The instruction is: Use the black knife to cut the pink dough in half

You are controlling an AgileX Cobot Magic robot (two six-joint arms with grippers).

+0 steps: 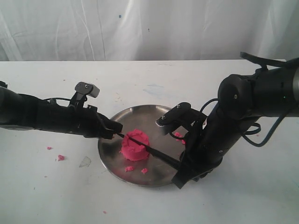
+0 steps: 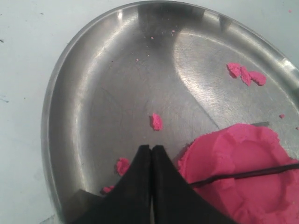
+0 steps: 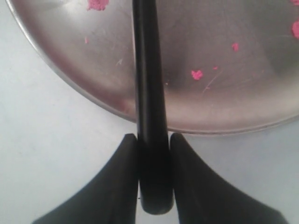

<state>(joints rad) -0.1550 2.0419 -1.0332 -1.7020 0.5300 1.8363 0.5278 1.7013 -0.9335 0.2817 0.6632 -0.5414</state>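
The pink dough (image 1: 135,146), a round lump with a dented top, sits in the middle of the round metal plate (image 1: 140,116). The black knife (image 1: 159,153) lies slantwise across the dough's top, its blade pressed into the surface as a thin dark line (image 2: 254,173). My right gripper (image 1: 181,167) is shut on the knife's handle (image 3: 151,116) just off the plate's near rim (image 3: 70,79). My left gripper (image 1: 118,131) hovers over the plate (image 2: 103,93) at the dough's (image 2: 243,177) left side, by the blade tip. It is shut (image 2: 152,148) with nothing between its fingers.
Small pink crumbs (image 1: 129,168) lie on the plate in front of the dough, and more (image 2: 246,74) behind it. Other crumbs (image 1: 60,157) and a clear scrap (image 1: 85,162) lie on the white table to the left. A white curtain hangs behind.
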